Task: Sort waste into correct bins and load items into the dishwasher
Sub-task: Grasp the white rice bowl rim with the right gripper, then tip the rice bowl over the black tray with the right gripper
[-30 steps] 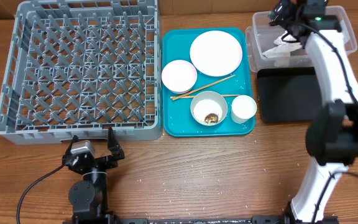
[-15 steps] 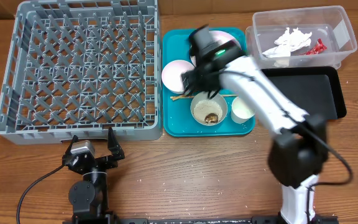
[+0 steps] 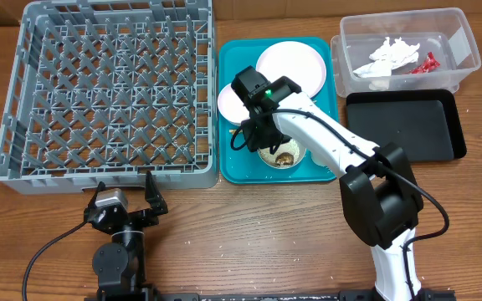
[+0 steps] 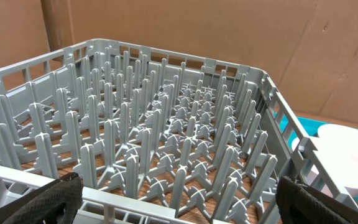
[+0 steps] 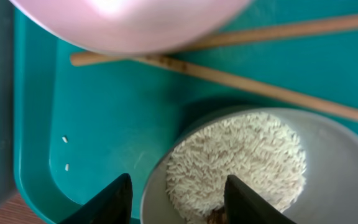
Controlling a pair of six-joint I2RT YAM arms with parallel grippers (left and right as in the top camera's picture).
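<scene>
My right gripper (image 5: 178, 202) hangs low over a grey bowl (image 5: 328, 162) of white rice (image 5: 241, 155) with a small brown lump (image 5: 215, 216). Its jaws straddle the bowl's left rim, one finger outside over the teal tray (image 5: 92, 124), one above the rice, with gaps on both sides. Two wooden chopsticks (image 5: 260, 90) lie just beyond, against a pink bowl (image 5: 135, 22). Overhead, the right gripper (image 3: 256, 140) covers part of the rice bowl (image 3: 289, 153); the plate (image 3: 304, 71) lies behind. My left gripper (image 4: 179, 202) stands open in front of the grey dish rack (image 4: 166, 124).
A clear tub (image 3: 458, 42) at the back right holds a white napkin (image 3: 392, 54) and a red wrapper (image 3: 426, 63). A black tray (image 3: 404, 125) lies in front of it. The dish rack (image 3: 107, 92) fills the left. Loose rice grains (image 5: 65, 139) dot the teal tray.
My right arm swung from the clear tub over to the teal tray and came down on the rice bowl, its jaws narrowing. The left arm has not moved.
</scene>
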